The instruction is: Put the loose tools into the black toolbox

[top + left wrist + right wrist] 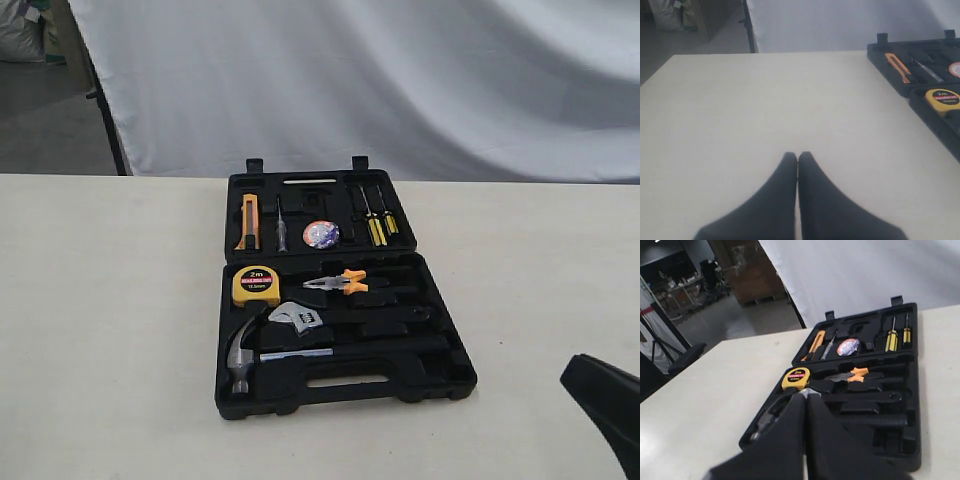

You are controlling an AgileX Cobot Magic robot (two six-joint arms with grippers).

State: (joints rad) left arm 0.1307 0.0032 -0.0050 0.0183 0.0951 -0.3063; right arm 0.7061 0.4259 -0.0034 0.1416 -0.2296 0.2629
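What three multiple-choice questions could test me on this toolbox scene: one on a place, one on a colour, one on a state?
1. Where is the hammer?
A) inside the toolbox
B) beside it
C) lifted in the air

2. What colour is the tape measure?
A) green
B) yellow
C) white

3. How are the left fingers?
A) wide open
B) gripping a tool
C) shut and empty

Answers:
1 A, it rests in a moulded recess of the open case.
2 B, its housing is plainly yellow.
3 C, the tips meet with nothing between them.
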